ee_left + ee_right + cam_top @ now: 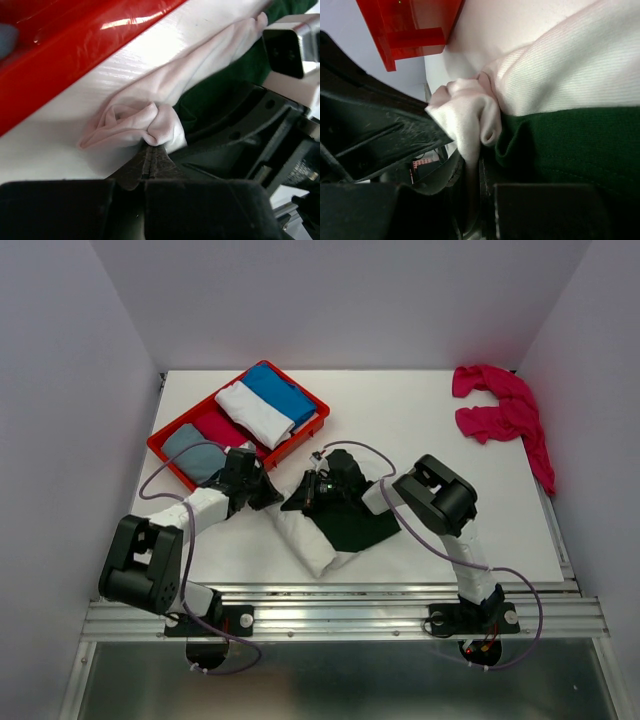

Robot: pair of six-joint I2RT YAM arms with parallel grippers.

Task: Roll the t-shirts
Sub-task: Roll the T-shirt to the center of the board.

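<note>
A cream-white t-shirt (318, 540) with dark green parts lies crumpled in the middle of the table, just in front of the red tray. My left gripper (272, 492) meets its left corner, and in the left wrist view the jaws (151, 148) are shut on a bunched fold of the cream cloth (135, 122). Close beside it, my right gripper (308, 492) is shut on the same shirt; cream cloth (470, 120) runs down between its fingers (475, 165), with green fabric (570, 145) to the right. A magenta-pink t-shirt (505, 412) lies loose at the back right.
The red tray (165, 452) stands at the back left, holding blue (280, 392), white (252, 412), magenta and grey-blue folded cloths. Its wall (75, 45) is close behind both grippers. Side walls enclose the table, and a metal rail runs along its near edge.
</note>
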